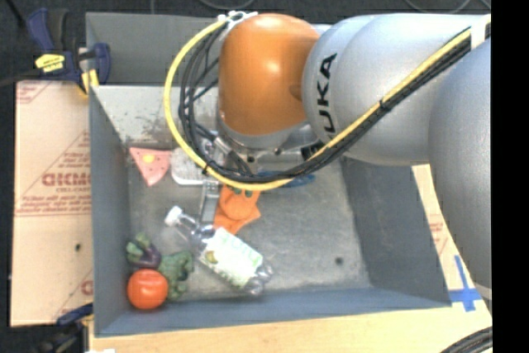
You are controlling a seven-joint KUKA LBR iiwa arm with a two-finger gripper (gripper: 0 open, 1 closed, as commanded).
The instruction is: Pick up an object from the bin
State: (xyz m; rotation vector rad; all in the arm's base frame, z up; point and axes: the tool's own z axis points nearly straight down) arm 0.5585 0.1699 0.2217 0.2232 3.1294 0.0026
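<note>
Camera view: the hand (212, 198) hangs low in the bin (388, 248), under the orange wrist cover (260, 74). It is just beside an orange lump (238, 211), with a clear bottle (227, 259) near. I cannot tell how open it is or whether it holds anything. This looks like the reach-down step; the next move calls for closing on one thing and lifting it clear.

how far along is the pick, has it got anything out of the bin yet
Done: the approach. The gripper hangs low in the bin, beside the orange crumpled thing and just above the clear bottle. In hand: nothing visibly held; the bottle, the orange thing and the pink wedge all lie on the floor. Left: grasp one thing and lift it out.
</note>
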